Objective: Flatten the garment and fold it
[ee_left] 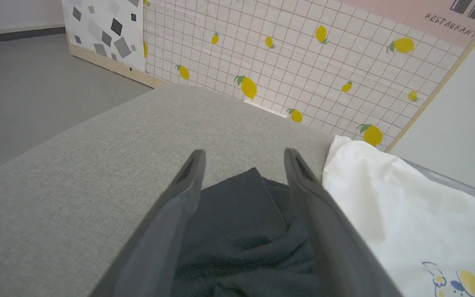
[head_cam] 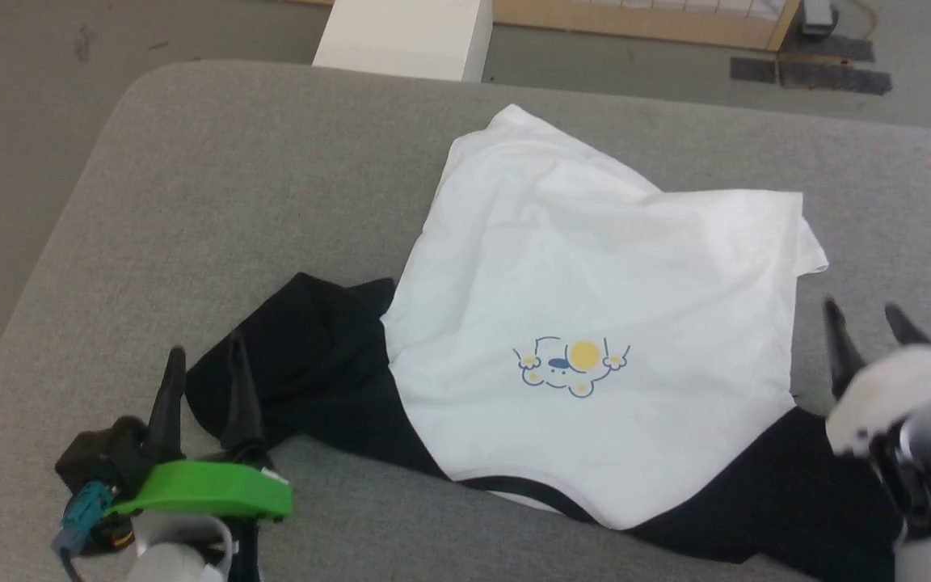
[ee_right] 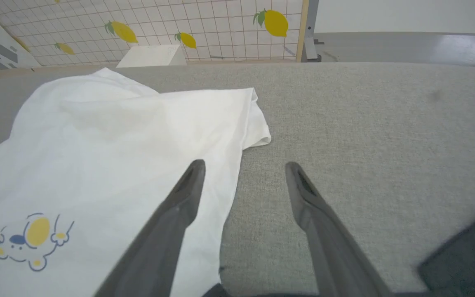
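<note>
The garment (head_cam: pixel 595 307), a white T-shirt with black sleeves and a small yellow-and-blue print, lies rumpled on the grey padded table (head_cam: pixel 215 186), collar toward me. Its left black sleeve (head_cam: pixel 304 380) is bunched up. My left gripper (head_cam: pixel 207 376) stands open over that sleeve; in the left wrist view the dark cloth (ee_left: pixel 241 222) lies loose between the fingers (ee_left: pixel 188 181). My right gripper (head_cam: pixel 865 323) is open at the shirt's right edge, with bare table between its fingers (ee_right: pixel 192 181) in the right wrist view and the white cloth (ee_right: pixel 118 144) to their left.
A white block (head_cam: pixel 405 36) stands past the table's far edge, before a lemon-patterned grid wall (ee_left: pixel 303 53). The table's rounded left corner (head_cam: pixel 134 89) drops to grey floor. Bare table surface (ee_right: pixel 365 123) stretches right of the shirt.
</note>
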